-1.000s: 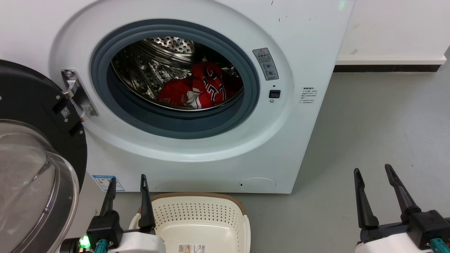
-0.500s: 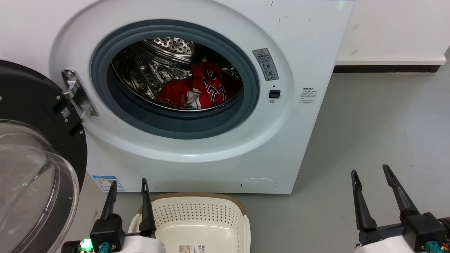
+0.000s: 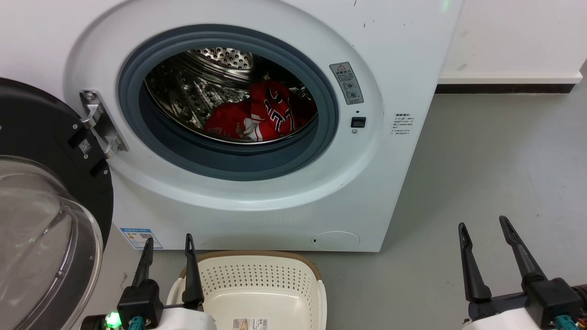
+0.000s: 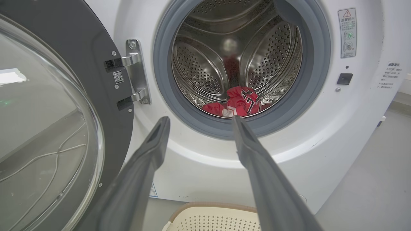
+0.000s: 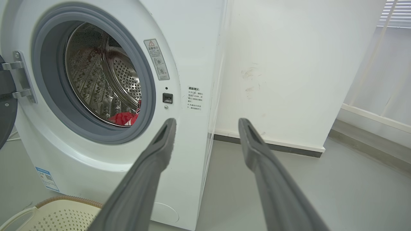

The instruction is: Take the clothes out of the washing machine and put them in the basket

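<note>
- The left gripper (image 3: 168, 238) is nearest, at 7 o'clock in the head view. Its fingers are parted and hold nothing. It sits just beside the left rim of the basket (image 3: 257, 253), so a careless swing upward could knock the basket askew.
- The right gripper (image 3: 483, 222), at 5 o'clock, is spread as wide and is also empty. It is above the bare floor (image 3: 481, 160), well apart from the basket.
- The basket, at 6 o'clock, stands on the floor close before the foot of the washing machine (image 3: 275, 206). What shows of its inside has no clothes in it, only a label sticker (image 3: 250, 324) on the base.
- The door (image 3: 41, 220) hangs wide open at 9 o'clock, near the left arm's likely path. A reach angled too far left could strike its glass.
- The grey gasket (image 3: 229, 162) rings the porthole at 12 o'clock. Its lip is probably the main snag point, since fabric dragged low across it may catch or slip out of the fingers.
- The clothes (image 3: 261, 117) lie farthest in, at the bottom of the steel drum (image 3: 197, 91) toward its right side. The numbered jersey is bunched against a plainer red piece.
- Pinching only a thin fold could leave one garment behind. It could also let one fall to the floor short of the basket.
- Pushing in too deep could scrape the fingertips on the perforated steel.
</note>
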Motion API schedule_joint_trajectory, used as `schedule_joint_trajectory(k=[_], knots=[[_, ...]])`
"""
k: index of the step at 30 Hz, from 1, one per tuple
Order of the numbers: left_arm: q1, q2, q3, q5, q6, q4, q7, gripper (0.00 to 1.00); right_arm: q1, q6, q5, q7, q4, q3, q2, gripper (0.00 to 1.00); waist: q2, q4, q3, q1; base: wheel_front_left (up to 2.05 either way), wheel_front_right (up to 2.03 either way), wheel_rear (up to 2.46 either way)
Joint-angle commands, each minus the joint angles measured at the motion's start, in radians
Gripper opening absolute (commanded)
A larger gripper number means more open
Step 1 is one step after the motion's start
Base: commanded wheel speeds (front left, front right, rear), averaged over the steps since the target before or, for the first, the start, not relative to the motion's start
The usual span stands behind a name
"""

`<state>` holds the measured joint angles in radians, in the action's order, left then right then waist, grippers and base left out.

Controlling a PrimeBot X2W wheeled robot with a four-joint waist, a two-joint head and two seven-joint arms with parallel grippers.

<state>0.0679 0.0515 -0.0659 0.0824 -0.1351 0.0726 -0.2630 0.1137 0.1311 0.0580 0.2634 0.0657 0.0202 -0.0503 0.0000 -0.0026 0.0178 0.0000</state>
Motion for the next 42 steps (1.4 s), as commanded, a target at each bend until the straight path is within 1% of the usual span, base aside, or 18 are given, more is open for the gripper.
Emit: schedule_joint_trajectory(k=[1, 8, 12, 17, 22, 30, 34, 35, 37, 39, 42], knots=[[0.006, -0.002, -0.001, 0.000, -0.002, 0.003, -0.003, 1.00, 0.014, -0.001, -0.001, 0.002, 0.001, -0.001, 0.000, 1.00, 0.0000, 0.000, 0.000, 0.0000, 0.00, 0.00, 0.00], [-0.013, -0.002, -0.010, 0.010, -0.001, 0.012, -0.003, 1.00, 0.011, -0.001, -0.006, 0.002, 0.001, -0.005, 0.000, 1.00, 0.0000, -0.005, 0.006, 0.0000, 0.00, 0.00, 0.00], [-0.060, -0.002, -0.022, 0.015, 0.025, 0.044, -0.003, 1.00, -0.004, -0.001, -0.009, 0.002, 0.002, -0.014, 0.000, 1.00, 0.0000, -0.018, 0.022, 0.0000, 0.00, 0.00, 0.00], [-0.186, 0.000, -0.011, 0.000, 0.068, 0.107, -0.003, 1.00, -0.036, -0.001, -0.011, 0.002, 0.012, -0.022, 0.000, 1.00, 0.0000, -0.046, 0.076, 0.0000, 0.00, 0.00, 0.00], [-0.361, 0.026, 0.010, -0.016, 0.125, 0.220, -0.003, 1.00, -0.074, -0.001, -0.006, 0.002, 0.021, -0.032, 0.001, 1.00, 0.0000, -0.085, 0.155, 0.0000, 0.00, 0.00, 0.00], [-0.697, 0.105, 0.042, -0.038, 0.179, 0.429, -0.003, 1.00, -0.185, -0.001, -0.030, 0.002, 0.047, -0.048, 0.001, 1.00, 0.0000, -0.154, 0.342, 0.0000, 0.00, 0.00, 0.00], [-0.860, 0.142, 0.038, -0.048, 0.195, 0.560, -0.003, 1.00, -0.235, -0.001, -0.053, 0.002, 0.054, -0.059, 0.001, 1.00, 0.0000, -0.189, 0.427, 0.0000, 0.00, 0.00, 0.00], [-0.895, 0.150, 0.035, -0.055, 0.196, 0.598, -0.003, 1.00, -0.246, -0.001, -0.060, 0.002, 0.055, -0.062, 0.001, 1.00, 0.0000, -0.198, 0.447, 0.0000, 0.00, 0.00, 0.00], [-0.961, 0.144, 0.021, -0.065, 0.186, 0.665, -0.003, 1.00, -0.266, -0.001, -0.073, 0.002, 0.059, -0.060, 0.001, 1.00, 0.0000, -0.210, 0.478, 0.0000, 0.00, 0.00, 0.00], [-1.039, 0.156, 0.022, -0.068, 0.184, 0.724, -0.001, 1.00, -0.285, -0.001, -0.088, 0.002, 0.062, -0.060, 0.001, 1.00, 0.0000, -0.225, 0.512, 0.0000, 0.00, 0.00, 0.00], [-1.148, 0.195, 0.021, -0.068, 0.201, 0.816, 0.001, 1.00, -0.314, -0.001, -0.109, 0.002, 0.067, -0.071, 0.001, 1.00, 0.0000, -0.256, 0.560, 0.0000, 0.00, 0.00, 0.00]])
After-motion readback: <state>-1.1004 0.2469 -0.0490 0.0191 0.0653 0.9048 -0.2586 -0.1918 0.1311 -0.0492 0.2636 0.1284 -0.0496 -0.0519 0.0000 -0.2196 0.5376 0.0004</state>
